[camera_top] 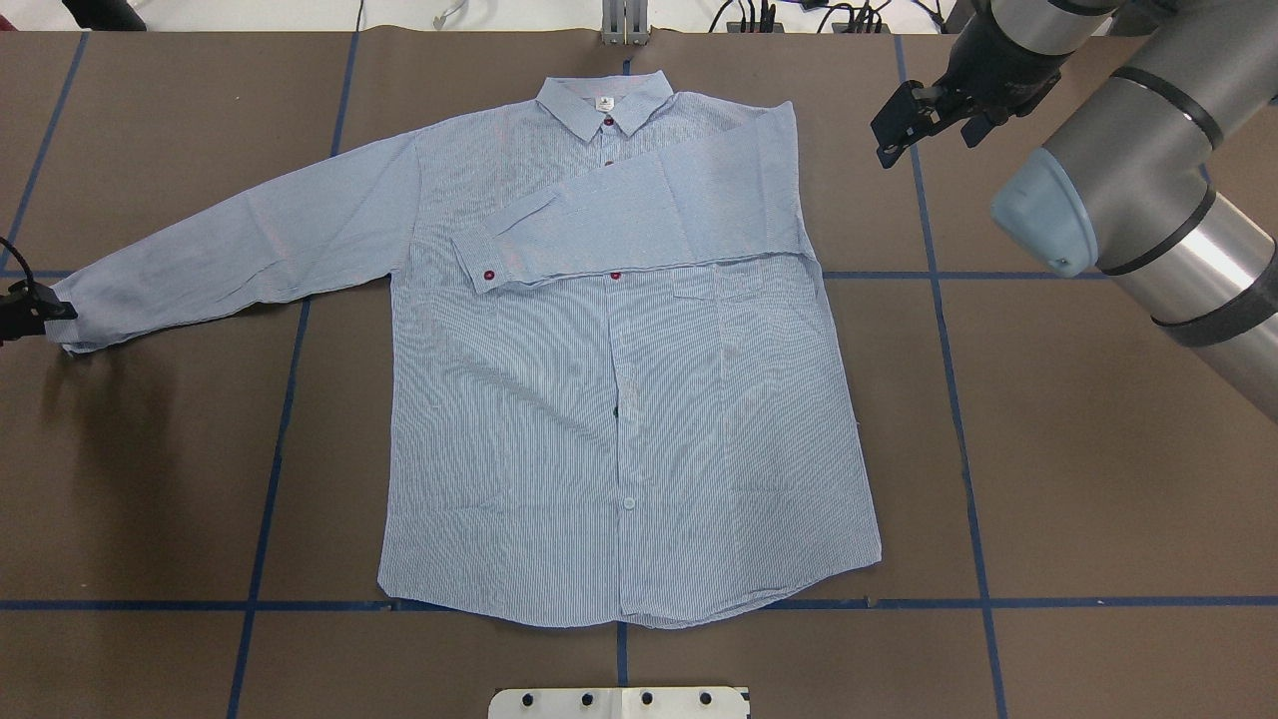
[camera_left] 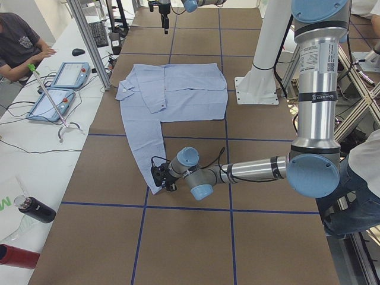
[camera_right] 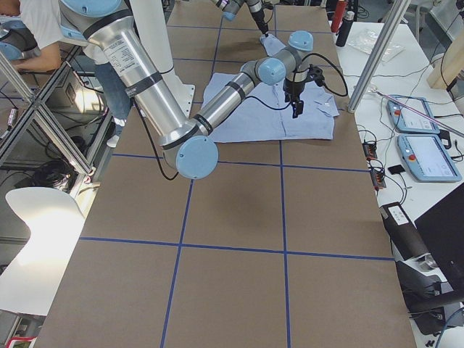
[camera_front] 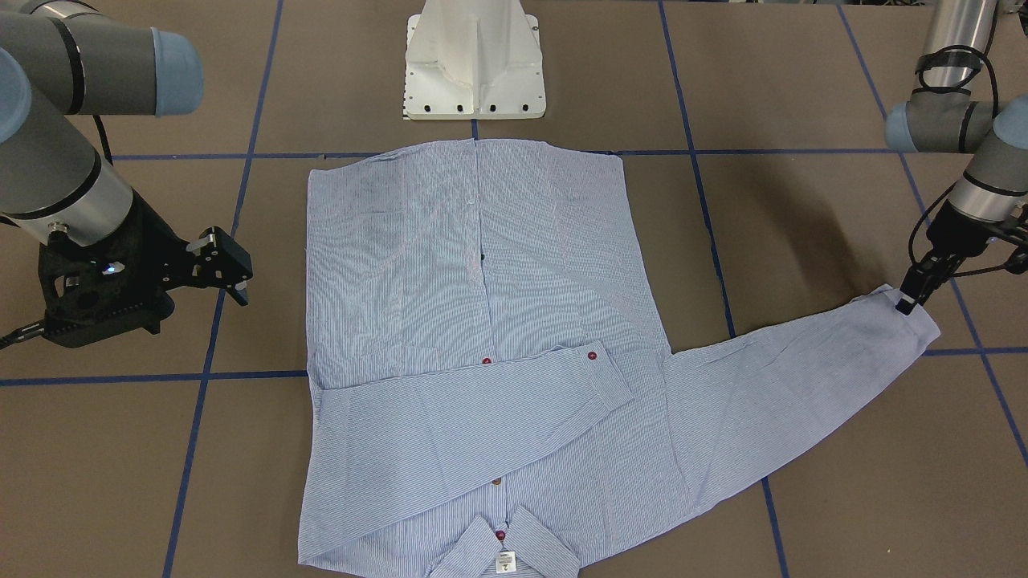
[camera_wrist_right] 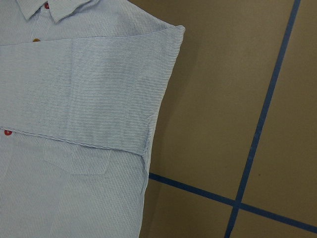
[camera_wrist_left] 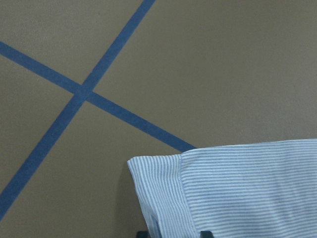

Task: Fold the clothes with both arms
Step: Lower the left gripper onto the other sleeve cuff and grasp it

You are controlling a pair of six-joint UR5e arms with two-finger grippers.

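Where the brown worktop (camera_top: pixel 1048 479) spreads under its grid of blue tape lines (camera_top: pixel 949 350), the striped shirt (camera_top: pixel 559 429) lies flat and buttoned in the middle of the overhead view, collar (camera_top: pixel 604 100) toward the top of the frame and hem near the bottom. One sleeve (camera_top: pixel 639 225) is folded across the chest just below the collar, its end with a red button (camera_top: pixel 489 275) resting left of the placket. The other sleeve (camera_top: pixel 240 250) stretches out toward the left edge of that frame.

My right arm (camera_top: pixel 1148 180) comes in large from the upper right of the overhead view. My left arm (camera_left: pixel 255 169) reaches low across the worktop in the left side view.

My right end effector (camera_top: pixel 889 135) hangs over bare worktop, just off the folded shoulder in the upper right. Its jaws stand apart and hold nothing. My left end effector (camera_front: pixel 911 301) sits at the tip of the outstretched sleeve, at the right edge of the front-facing view, jaws drawn narrow around the cuff (camera_wrist_left: pixel 163 193) but not yet gripping it. In my left wrist view the cuff runs down between my two fingertips (camera_wrist_left: pixel 205 233) at the bottom of the frame, beside a crossing of tape lines.

The chest pocket (camera_top: pixel 719 290) shows just below the folded sleeve.
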